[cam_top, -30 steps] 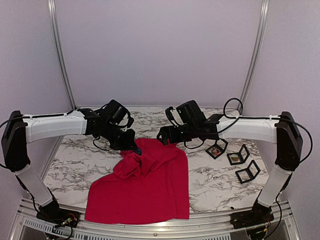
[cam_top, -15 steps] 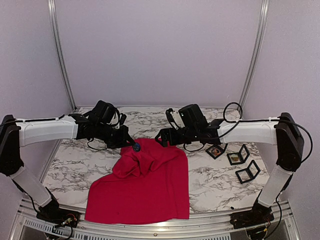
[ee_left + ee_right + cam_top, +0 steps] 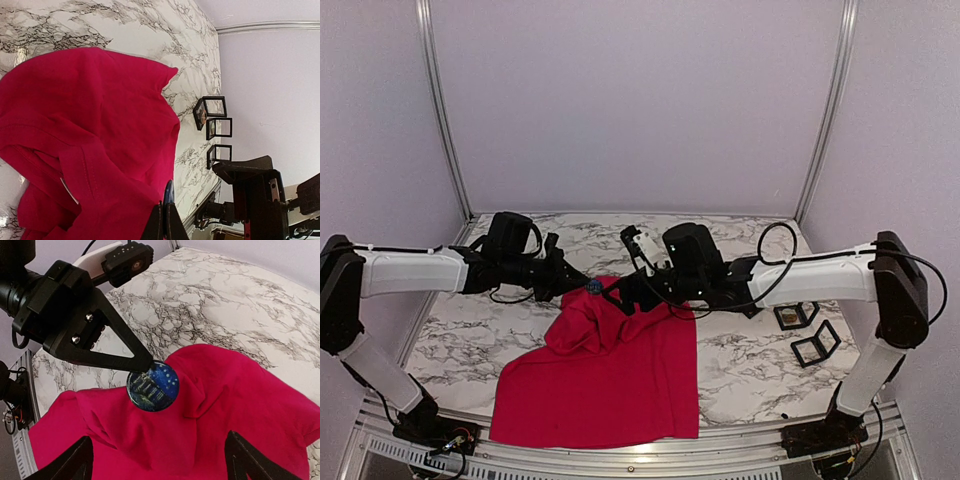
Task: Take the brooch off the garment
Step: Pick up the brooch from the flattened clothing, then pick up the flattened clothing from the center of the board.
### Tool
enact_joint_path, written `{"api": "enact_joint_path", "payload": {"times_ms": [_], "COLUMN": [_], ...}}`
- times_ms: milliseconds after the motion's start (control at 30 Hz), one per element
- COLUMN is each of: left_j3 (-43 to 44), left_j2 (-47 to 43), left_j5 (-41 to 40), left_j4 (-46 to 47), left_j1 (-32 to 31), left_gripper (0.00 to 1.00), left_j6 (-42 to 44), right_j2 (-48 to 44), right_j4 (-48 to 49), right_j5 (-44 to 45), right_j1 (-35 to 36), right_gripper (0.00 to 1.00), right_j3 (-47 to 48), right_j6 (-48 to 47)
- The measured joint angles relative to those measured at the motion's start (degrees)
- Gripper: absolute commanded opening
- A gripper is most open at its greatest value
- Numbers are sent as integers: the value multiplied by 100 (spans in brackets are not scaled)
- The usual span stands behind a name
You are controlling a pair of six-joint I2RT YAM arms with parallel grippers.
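Now my left claw (image 3: 143, 365) pinches shut on a round, glossy dark-blue brooch (image 3: 152, 386), while my right claw (image 3: 160, 460) gapes wide and empty above the bright red fabric T-shirt (image 3: 610, 380).

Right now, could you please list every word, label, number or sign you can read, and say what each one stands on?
No text can be read anywhere.
Brooch: pale marks on dark blue, too blurred to read as lettering.
Display cases: contents too small to read.

Pale lilac walls (image 3: 640, 100); marble-pattern table (image 3: 750, 360); metal corner posts (image 3: 439, 100).
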Motion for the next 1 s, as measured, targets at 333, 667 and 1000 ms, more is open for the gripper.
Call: {"api": "enact_joint_path", "payload": {"times_ms": [333,667,1000], "left_j3": [-546,-769,-953], "left_j2": [-33,-33,-33], "left_j5": [391,540,741], "left_j4": [1014,1615,1976], "left_j1": [109,111,111], "left_gripper": [0,0,0], "left_j6": [-1045,-1550,-1821], "right_j2": [514,1027,1102], "right_j4": [260,444,754], "right_j5": [85,184,407], "right_j1": [195,299,365], "right_gripper": [83,57,0], "right_j3": [33,199,210], "right_j6": [-109,20,232]}}
